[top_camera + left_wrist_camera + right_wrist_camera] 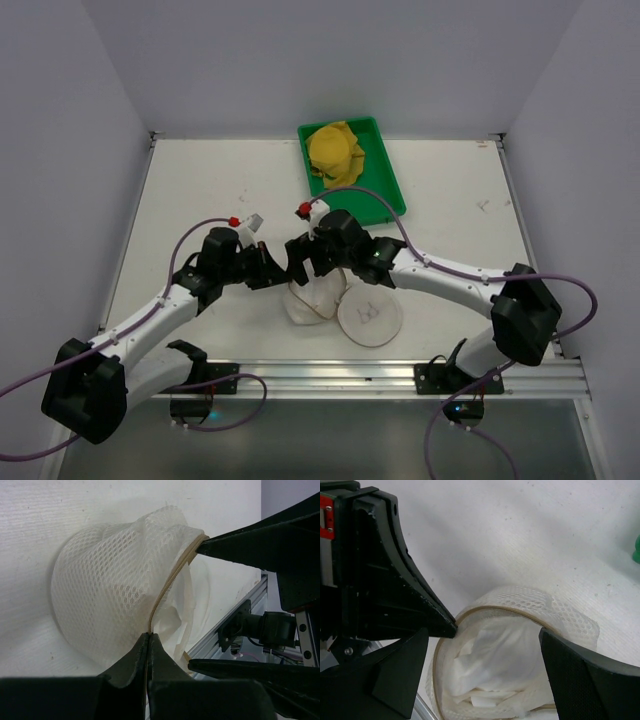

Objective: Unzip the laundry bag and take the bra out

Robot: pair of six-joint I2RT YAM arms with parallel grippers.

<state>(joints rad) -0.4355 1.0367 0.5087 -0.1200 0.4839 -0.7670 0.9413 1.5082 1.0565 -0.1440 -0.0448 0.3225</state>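
Soft white honeycomb mesh cloth on the laundry bag (105,595), translucent, with tan woven zipper tape (167,585) along its rim and smoother, crumpled inner cloth (495,650). Matt, finely grained white on the table (75,510). Matt black plastic on the left gripper (150,637). Glossy green plastic for the tray (388,180).

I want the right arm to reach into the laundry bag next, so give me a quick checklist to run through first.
1. Mouth of the laundry bag open: ok, the lid lies flopped aside.
2. Rim held by the left gripper: ok, its fingers are shut on it.
3. Is the right gripper ready: ok, its fingers are spread either side of the mouth.
4. Something to grab: ok, white fabric shows inside.
5. That fabric is the bra: cannot tell.
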